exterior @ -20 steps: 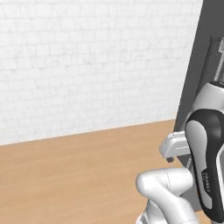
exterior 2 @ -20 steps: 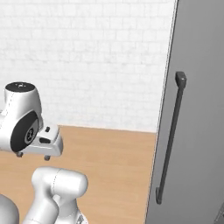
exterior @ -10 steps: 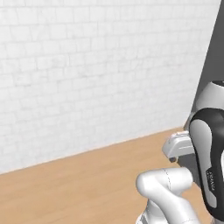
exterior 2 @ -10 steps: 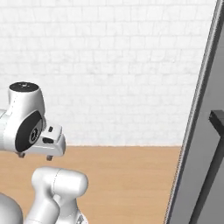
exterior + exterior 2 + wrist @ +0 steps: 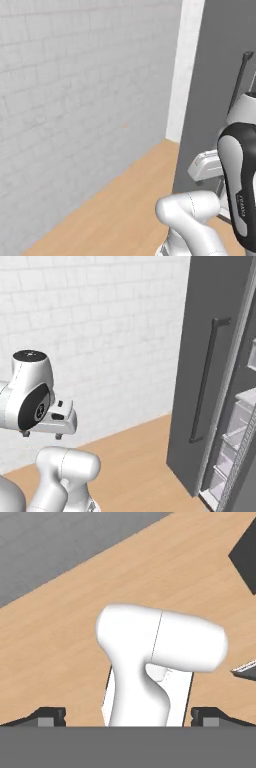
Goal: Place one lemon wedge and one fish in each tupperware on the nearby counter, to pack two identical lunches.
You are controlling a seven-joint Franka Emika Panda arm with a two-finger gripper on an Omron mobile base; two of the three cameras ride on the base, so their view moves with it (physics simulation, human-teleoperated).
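The counter and the two lunches of fish and lemon wedge are out of view, and so are the tupperware. My gripper (image 5: 129,721) looks down over the light wood floor (image 5: 60,642). Its two dark fingertips (image 5: 50,716) stand far apart at the bottom of the hand view, open with nothing between them. My arm is folded close to the base, the hand (image 5: 54,420) held level at its front.
A white brick wall (image 5: 75,100) meets the wood floor (image 5: 120,205). A tall dark grey fridge door (image 5: 210,346) with a long bar handle (image 5: 204,386) stands open at the right, with pale shelves and drawers (image 5: 234,428) inside.
The whole picture has shifted sideways: the base has turned, so the fridge door sits elsewhere in both base views and its inside now shows. The arm keeps its folded pose.
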